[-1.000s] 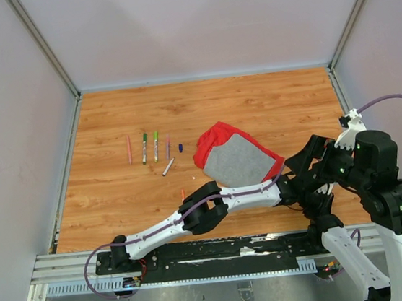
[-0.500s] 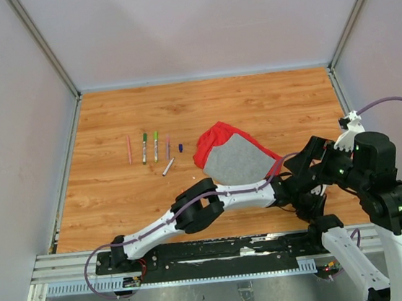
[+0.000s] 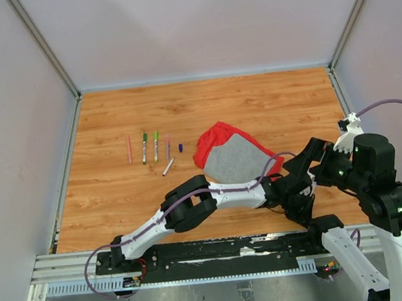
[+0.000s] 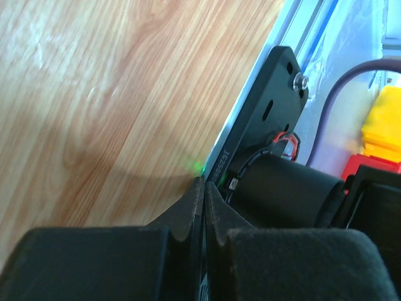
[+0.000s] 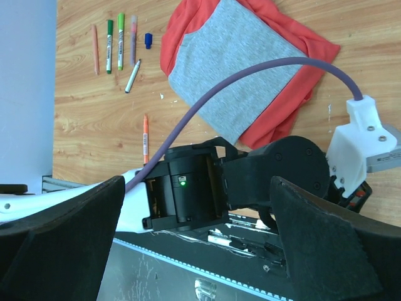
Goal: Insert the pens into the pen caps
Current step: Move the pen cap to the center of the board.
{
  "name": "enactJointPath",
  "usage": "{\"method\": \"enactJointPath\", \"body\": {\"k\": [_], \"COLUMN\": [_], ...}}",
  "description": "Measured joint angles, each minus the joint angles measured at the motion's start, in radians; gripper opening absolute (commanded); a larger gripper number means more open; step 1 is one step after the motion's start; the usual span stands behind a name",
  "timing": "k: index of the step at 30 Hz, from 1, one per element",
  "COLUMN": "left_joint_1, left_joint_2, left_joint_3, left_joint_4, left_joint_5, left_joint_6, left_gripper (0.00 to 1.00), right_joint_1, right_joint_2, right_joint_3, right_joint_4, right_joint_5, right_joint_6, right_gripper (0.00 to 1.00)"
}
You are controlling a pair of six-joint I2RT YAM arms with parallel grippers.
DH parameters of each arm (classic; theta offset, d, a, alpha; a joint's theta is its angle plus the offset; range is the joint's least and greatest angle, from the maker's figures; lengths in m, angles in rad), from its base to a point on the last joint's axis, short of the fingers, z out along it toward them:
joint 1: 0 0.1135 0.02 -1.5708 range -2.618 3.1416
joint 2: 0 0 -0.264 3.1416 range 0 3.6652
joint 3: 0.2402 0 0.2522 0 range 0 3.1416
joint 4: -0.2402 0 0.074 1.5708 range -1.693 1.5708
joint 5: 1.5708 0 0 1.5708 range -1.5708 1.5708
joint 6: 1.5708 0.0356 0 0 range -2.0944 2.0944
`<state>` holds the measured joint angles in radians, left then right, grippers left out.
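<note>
Left claw (image 4: 204,195) is pinched right shut with nothing in it, nose down at the near edge of the worktop (image 3: 268,99), hard by the right arm's base. Right claw (image 5: 197,241) stands spread as wide as it goes, empty too, looking down over the whole layout from the right side.

Now, where's the work? The pens (image 3: 144,148) lie in a neat row at the left rear, side by side, long axes running front to back. A blue cap (image 3: 180,147) sits just beside the row's right end; other caps I can't make out. A grey pen (image 3: 168,167) lies loose just in front of the row, on a slant. An orange pen (image 5: 145,139) lies apart, nearer the front edge, also running front to back. The red-and-grey cloth (image 3: 238,157) lies between all that and the claws.

So the row of pens is off to the left and rearward of either claw, well apart. The left arm's base is on the pen side, so I'd judge it better placed, but its claw would need to swing left, open, and come square across a barrel.
</note>
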<state>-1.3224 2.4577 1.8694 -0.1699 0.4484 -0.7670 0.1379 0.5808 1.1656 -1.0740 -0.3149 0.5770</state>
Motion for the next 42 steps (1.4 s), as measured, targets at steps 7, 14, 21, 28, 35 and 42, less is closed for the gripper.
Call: {"method": "enactJointPath", "body": {"k": [7, 14, 21, 28, 35, 42], "left_joint_1": [0.001, 0.005, 0.006, 0.013, 0.018, 0.037], "left_joint_2": [-0.071, -0.128, -0.192, -0.260, -0.338, -0.392], "left_joint_3": [-0.117, -0.212, -0.305, -0.414, -0.530, -0.593], "left_joint_4": [0.035, 0.064, 0.073, 0.100, 0.113, 0.117], "left_joint_5": [-0.025, -0.040, -0.064, -0.078, -0.090, -0.098], "left_joint_6": [-0.001, -0.004, -0.005, -0.019, -0.025, -0.031], "left_gripper": [0.05, 0.04, 0.04, 0.04, 0.04, 0.05], "right_joint_1": [0.000, 0.000, 0.000, 0.000, 0.000, 0.000], "right_joint_2": [-0.018, -0.034, -0.034, -0.034, -0.033, -0.016], "right_joint_3": [-0.032, -0.048, -0.050, -0.058, -0.077, -0.079], "right_joint_4": [0.002, 0.002, -0.001, -0.002, -0.008, -0.019], "right_joint_5": [-0.001, -0.001, 0.000, 0.000, 0.002, 0.021], "right_joint_6": [0.017, 0.029, 0.029, 0.029, 0.029, 0.021], "right_gripper": [0.99, 0.99, 0.98, 0.99, 0.98, 0.99]}}
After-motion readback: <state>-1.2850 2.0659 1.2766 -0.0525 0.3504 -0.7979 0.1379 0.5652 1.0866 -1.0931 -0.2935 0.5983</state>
